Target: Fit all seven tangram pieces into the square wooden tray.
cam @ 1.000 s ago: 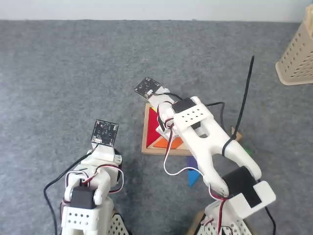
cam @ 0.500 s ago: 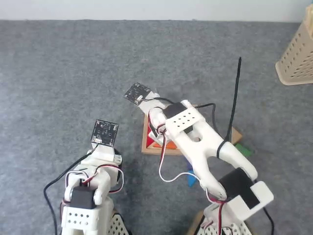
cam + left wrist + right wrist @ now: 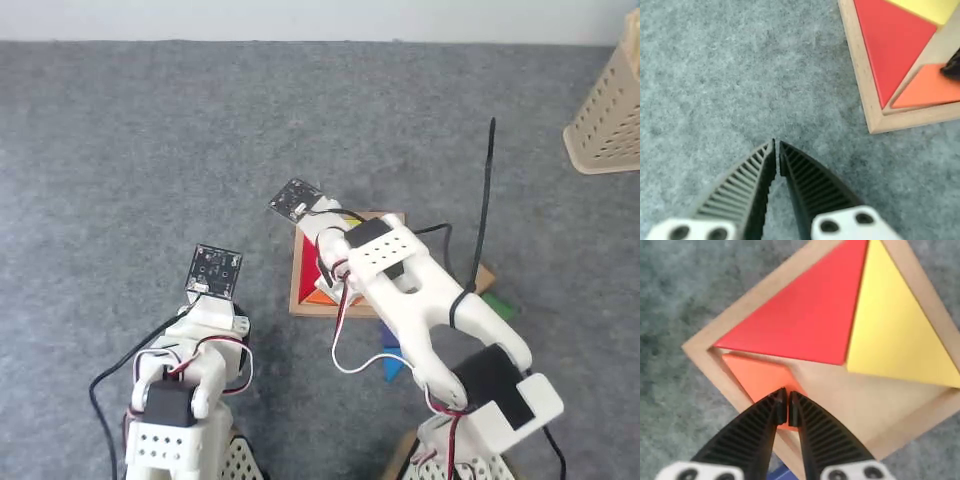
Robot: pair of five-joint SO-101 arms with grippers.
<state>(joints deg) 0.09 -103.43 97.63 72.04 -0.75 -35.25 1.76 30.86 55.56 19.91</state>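
Observation:
The square wooden tray [image 3: 297, 280] lies mid-table, with my right arm [image 3: 385, 255] stretched over it. In the tray [image 3: 705, 357] a large red triangle [image 3: 805, 320] and a large yellow triangle [image 3: 895, 335] lie side by side, and a small orange parallelogram [image 3: 757, 377] sits in one corner. My right gripper [image 3: 786, 392] is shut, its tips resting on the orange parallelogram's edge. My left gripper [image 3: 776, 145] is shut over bare carpet, a short way off the tray's corner [image 3: 875, 120]. A blue piece [image 3: 392, 360] and a green piece [image 3: 502, 308] lie on the carpet outside the tray.
A cream perforated container [image 3: 608, 110] stands at the far right edge. A thin black cable [image 3: 485, 190] rises beside the right arm. My left arm [image 3: 200, 320] stays at the near left. Grey carpet [image 3: 150, 150] covers the table.
The right arm's wrist swung left over the tray, then came partly back toward the right. The left arm has not moved.

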